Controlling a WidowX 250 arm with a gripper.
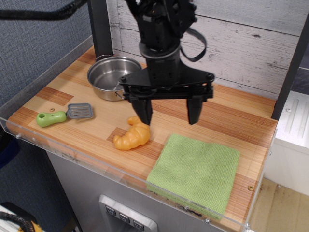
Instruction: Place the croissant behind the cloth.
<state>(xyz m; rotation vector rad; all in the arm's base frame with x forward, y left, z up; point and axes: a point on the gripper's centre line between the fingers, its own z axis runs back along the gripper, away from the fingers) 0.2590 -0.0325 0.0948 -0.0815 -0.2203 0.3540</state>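
Gripper hangs above the wooden table, its jaws spread wide and holding nothing; the left finger overlaps the far end of the croissant. Croissant lies near centre, just left of the cloth, apart from it. Cloth lies flat at the near right corner. Steel pot stands far left; green-handled spatula lies near left. A clear rail edges the near side.

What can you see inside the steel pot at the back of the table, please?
The steel pot looks empty: bare shiny metal on its base and far wall. The gripper, open above the croissant, covers the pot's right rim, so that small part cannot be checked.
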